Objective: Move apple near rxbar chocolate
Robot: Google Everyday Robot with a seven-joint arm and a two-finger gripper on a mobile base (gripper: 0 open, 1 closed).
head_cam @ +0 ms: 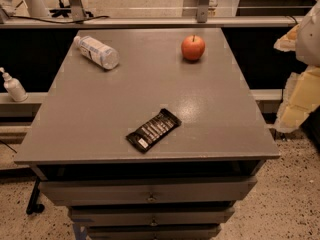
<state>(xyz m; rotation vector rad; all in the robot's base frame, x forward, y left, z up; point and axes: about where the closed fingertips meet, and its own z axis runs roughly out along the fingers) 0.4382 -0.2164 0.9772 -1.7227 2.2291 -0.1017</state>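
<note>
Status: task not started, as far as the view shows. The apple [193, 48] sits upright in the upper right part of the tabletop [90, 119], close to the far edge, stem up. Nothing touches it. The chocolate bar [153, 130] lies flat in the lower centre of the frame, set diagonally, near the front edge. Apple and bar are well apart, with bare grey surface between them.

End effector [299, 98]: pale, blurred shape at the right edge of the frame, off the side of the tabletop, well away from both apple and bar. Holds nothing that I can see. Whether it is apart or together: apart, fully open.

Remaining, by my judgement: everything. Reach to the apple, grasp, carry it toward the lower centre, set it down just beside the bar.

Surroundings: a clear plastic bottle [97, 52] with a white label lies on its side at upper left, well clear of the line from apple to bar. A small pump bottle [13, 86] stands on a ledge at far left, off the tabletop. Drawers [150, 190] below the front edge.

Obstructions: none seen on the path. Risk noted: the apple is round and could roll if released carelessly near the front edge.
</note>
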